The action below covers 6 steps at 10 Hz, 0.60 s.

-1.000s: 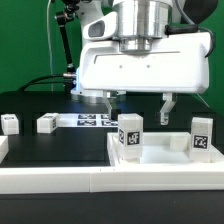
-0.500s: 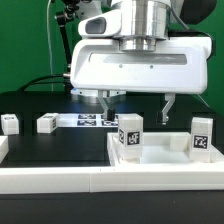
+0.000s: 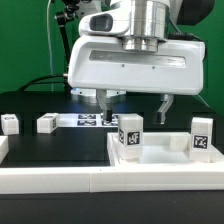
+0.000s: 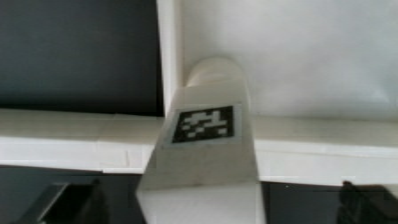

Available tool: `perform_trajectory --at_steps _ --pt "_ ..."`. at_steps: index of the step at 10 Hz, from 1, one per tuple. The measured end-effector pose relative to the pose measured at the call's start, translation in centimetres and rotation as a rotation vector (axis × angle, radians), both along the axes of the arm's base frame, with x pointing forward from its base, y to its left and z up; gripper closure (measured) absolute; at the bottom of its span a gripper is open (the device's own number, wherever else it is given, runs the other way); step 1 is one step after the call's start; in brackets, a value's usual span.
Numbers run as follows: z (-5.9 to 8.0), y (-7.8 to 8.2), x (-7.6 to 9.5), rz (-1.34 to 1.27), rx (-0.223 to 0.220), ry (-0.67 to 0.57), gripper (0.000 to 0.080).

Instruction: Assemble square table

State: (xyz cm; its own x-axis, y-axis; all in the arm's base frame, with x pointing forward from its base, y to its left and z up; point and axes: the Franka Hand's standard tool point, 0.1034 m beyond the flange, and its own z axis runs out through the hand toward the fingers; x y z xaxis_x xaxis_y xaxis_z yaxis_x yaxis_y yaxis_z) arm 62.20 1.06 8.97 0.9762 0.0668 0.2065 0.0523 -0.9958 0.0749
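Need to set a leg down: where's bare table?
The black table between the two loose legs, the front rail and the tabletop is bare. It's crowded at the tabletop: two upright legs under the hand.

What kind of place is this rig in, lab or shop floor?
Probably a robotics lab bench, not a shop floor: a green backdrop hangs behind a black table, the marker board lies on it, and the loose white table legs each carry a printed black-and-white tag.
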Motion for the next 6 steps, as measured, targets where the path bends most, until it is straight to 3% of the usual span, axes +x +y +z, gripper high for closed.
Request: perform_trajectory --at_steps 1,3,5,6 --pt "0.0 -0.15 0.01 0.086 -0.025 0.007 0.015" --pt "0.0 -0.16 0.01 0.082 -0.024 0.006 0.015" --pt "0.0 -0.16 0.0 0.082 -0.024 0.006 0.042" --pt "0.0 -0.16 0.0 0.065 -0.02 0.005 0.051"
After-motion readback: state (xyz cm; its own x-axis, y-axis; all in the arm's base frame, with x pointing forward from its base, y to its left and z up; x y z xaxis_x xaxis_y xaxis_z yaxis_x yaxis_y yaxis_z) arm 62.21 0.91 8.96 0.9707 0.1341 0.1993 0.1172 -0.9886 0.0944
